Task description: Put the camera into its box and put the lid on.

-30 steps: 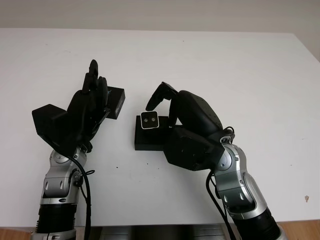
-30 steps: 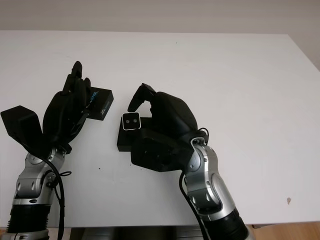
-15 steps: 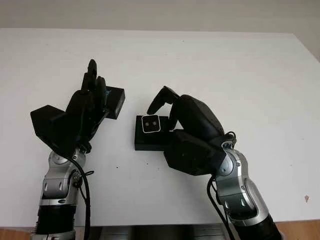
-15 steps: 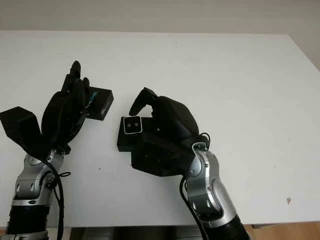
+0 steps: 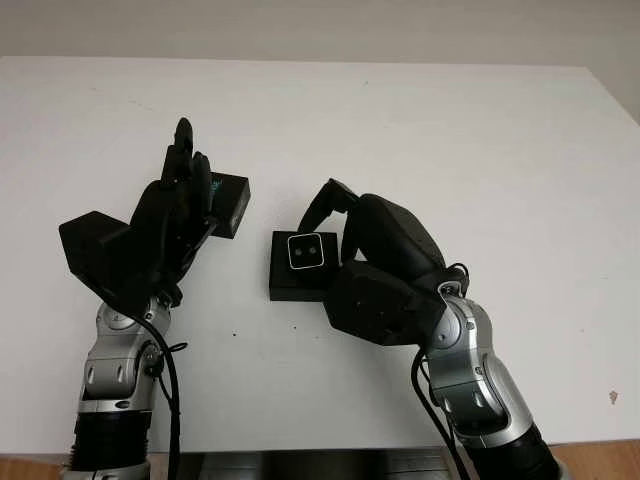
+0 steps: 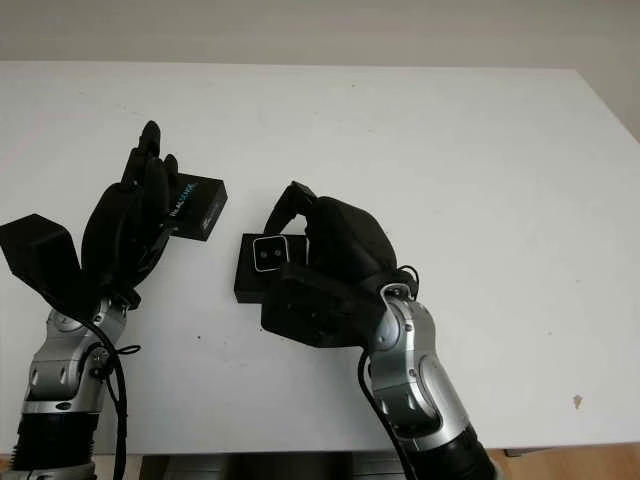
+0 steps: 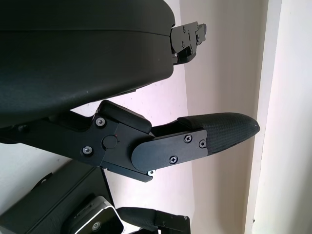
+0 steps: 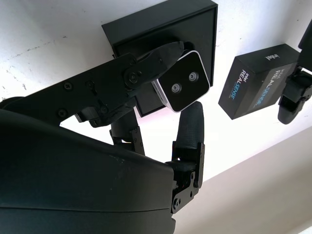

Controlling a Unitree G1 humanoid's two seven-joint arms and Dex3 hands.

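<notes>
My right hand [image 5: 322, 238] is shut on the camera [image 5: 308, 252], a small silver-edged block with two lenses facing up. It holds the camera over the open black box [image 5: 290, 283], low at the box's middle; I cannot tell whether they touch. In the right wrist view two fingers [image 8: 190, 129] pinch the camera [image 8: 183, 82] above the box [image 8: 195, 24]. The black lid [image 5: 234, 203], with blue lettering, lies on the table left of the box. My left hand [image 5: 186, 178] is open beside the lid, covering its left end.
The white table [image 5: 450, 140] stretches bare to the back and right. Its right edge runs along the far right, with wooden floor at the bottom corners. The lid [image 8: 257, 87] lies a short way from the box.
My right hand has brought the camera lower and slightly right, down onto the box's middle. The left hand and the lid have hardly moved.
</notes>
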